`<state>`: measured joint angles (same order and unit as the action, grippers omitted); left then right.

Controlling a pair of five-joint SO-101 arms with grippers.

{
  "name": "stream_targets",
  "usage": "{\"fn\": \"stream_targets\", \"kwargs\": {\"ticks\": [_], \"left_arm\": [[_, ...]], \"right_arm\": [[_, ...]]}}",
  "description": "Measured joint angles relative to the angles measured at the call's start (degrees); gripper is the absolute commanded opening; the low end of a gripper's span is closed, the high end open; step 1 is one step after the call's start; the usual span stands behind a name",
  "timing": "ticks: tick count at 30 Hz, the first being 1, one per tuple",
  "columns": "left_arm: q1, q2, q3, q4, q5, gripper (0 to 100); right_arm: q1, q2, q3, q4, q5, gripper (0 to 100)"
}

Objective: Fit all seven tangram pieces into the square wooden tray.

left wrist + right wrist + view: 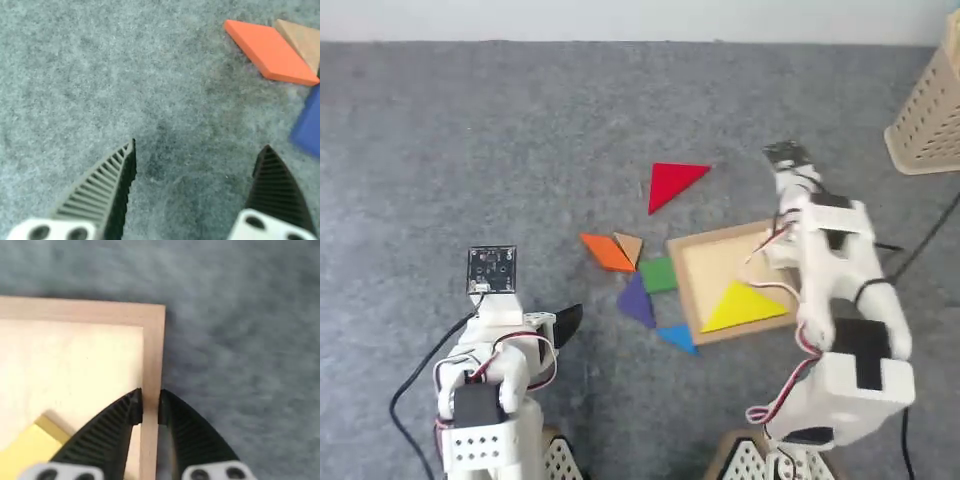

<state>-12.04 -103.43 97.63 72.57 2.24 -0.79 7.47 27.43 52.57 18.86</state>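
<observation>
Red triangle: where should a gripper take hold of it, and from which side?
Probably from straight above: the red triangle lies flat on the grey mat, nothing touching it. Pinch its side faces near a pointed corner, where it is narrow, one finger on the long edge, one on a short edge.

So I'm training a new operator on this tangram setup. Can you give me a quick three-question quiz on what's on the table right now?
1. Which piece lies inside the tray? A) red triangle B) yellow triangle C) green square
2. True or false: the left gripper is shut on a piece.
3. Fill in: the right gripper is clamped on the tray's ____.

Key: 1 B; 2 false, it is open over bare carpet; 3 rim.
</observation>
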Motion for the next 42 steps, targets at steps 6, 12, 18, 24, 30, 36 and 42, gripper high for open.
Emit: {"fn": "stream_targets", "kwargs": {"ticks": [6,12,18,24,30,36,42], "left_arm": [[0.0,0.0,0.0,0.0,0.0,35],[0.0,0.0,0.0,0.0,0.0,35],[0.0,0.0,0.0,0.0,0.0,35],[-0.3,0.0,0.0,0.0,0.0,35],[-13.6,0.0,0.0,-7.5,-4.9,35],[-17.2,0.0,-2.0,-20.7,-18.7,35],[-11.1,0.0,-4.7,-14.2,-20.0,35]], "right_arm": [[-5.3,0.0,-3.3,4.5,-8.3,6.2],[-4.7,0.0,-8.2,9.4,-14.8,15.2],[0.4,0.0,-8.5,9.6,-16.6,14.7],[1.1,-1.1,-8.2,10.0,-17.1,0.9],[1.1,-14.5,1.3,9.5,-17.1,3.3],[1.1,-27.6,19.3,-0.1,-9.6,0.7],[1.1,-30.2,25.8,-5.1,-4.3,0.6]]}}
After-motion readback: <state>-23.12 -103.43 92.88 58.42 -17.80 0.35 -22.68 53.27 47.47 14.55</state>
